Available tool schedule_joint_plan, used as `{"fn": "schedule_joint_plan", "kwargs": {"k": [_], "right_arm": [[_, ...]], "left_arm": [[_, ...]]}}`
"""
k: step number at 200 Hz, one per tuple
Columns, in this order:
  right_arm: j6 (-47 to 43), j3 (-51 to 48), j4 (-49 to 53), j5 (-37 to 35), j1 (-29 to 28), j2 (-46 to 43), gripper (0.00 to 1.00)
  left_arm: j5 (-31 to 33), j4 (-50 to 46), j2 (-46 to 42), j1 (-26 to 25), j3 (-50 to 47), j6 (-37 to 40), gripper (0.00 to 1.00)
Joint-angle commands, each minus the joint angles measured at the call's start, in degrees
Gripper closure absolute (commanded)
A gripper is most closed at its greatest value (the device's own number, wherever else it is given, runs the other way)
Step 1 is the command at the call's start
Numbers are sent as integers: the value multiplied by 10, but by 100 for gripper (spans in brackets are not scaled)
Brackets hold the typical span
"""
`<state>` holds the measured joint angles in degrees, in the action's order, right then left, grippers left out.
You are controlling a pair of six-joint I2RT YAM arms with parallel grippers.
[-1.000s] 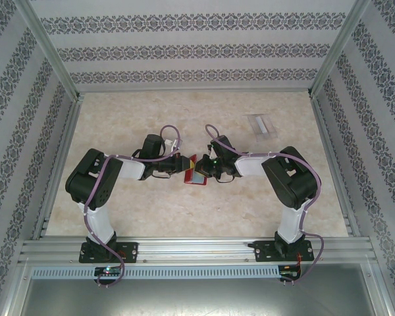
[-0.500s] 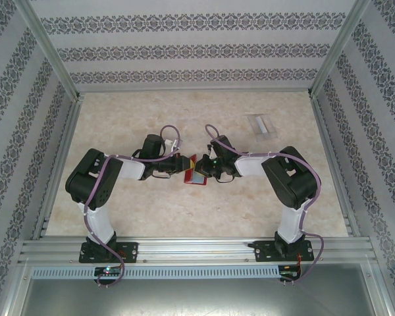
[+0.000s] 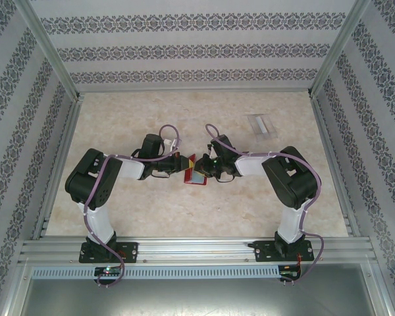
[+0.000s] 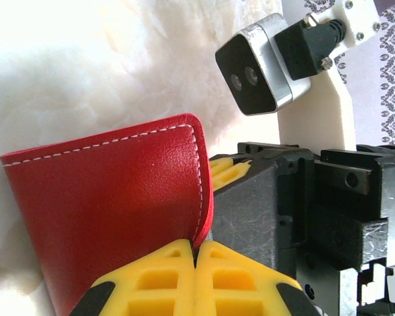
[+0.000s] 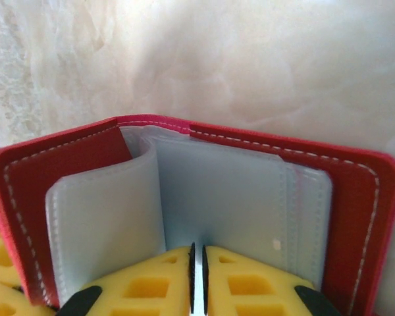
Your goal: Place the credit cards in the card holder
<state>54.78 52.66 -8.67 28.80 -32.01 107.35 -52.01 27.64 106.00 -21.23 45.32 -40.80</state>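
While the left gripper (image 4: pixel 195 260) clamps the card holder (image 4: pixel 112 210) at the tabletop's (image 3: pixel 145 210) centre, the right gripper (image 5: pixel 197 260) stands a sliver apart at its pale pockets (image 5: pixel 224 191); we cannot tell its grip. At one o'clock the credit cards (image 3: pixel 261 125) lie apart, uninserted. Against the earlier frame, we see nothing shifted.

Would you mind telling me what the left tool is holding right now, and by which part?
The left tool is shut on the card holder, pinching the edge of its red outer cover.
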Motion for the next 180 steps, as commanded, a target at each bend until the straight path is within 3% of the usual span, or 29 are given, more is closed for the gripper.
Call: {"fn": "schedule_joint_plan", "kwargs": {"k": [1,110,155,164,180], "right_arm": [[-3,-12,-12,-19,8,-14,83],[-4,-70,-5,-76,33,-92,78],[-49,-33,87,-144,0,-150,76],[-41,-29,83,-137,-2,-147,79],[-21,-26,59,-114,-1,-122,95]], "left_arm": [[17,-42,-3,-1,-8,16,100],[19,-48,-11,2,-10,19,100],[19,-46,-14,6,-14,18,100],[18,-45,-14,6,-13,16,100],[18,-45,-15,6,-12,15,100]]}}
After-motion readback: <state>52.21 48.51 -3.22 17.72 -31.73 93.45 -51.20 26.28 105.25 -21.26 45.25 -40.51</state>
